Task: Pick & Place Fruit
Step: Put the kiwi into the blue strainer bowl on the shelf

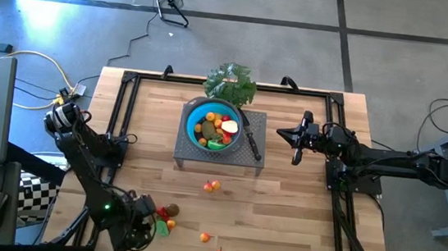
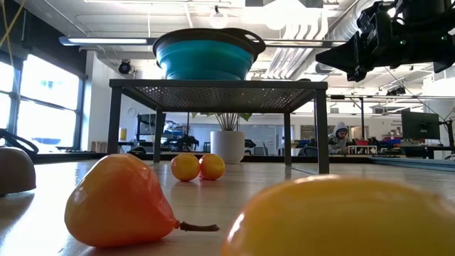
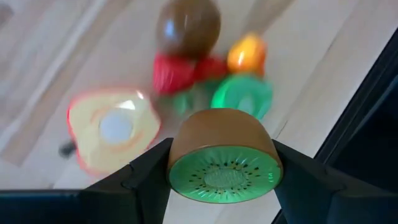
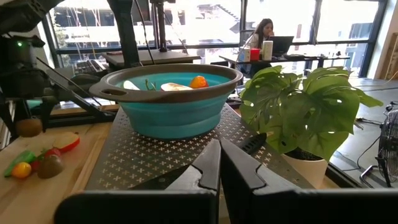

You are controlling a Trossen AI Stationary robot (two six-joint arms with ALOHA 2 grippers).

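Kiwi half (image 3: 224,163) pinched in my left hand (image 3: 221,177) just above the worktop (image 1: 281,213) near the fruit pile (image 1: 167,217), next carry to blue bowl (image 1: 214,125); right hand (image 1: 298,142) pressed together, waiting.

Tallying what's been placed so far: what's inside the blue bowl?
The blue bowl holds several fruit pieces: a cream, red-edged apple slice, orange and green pieces. Anything beneath them is covered.
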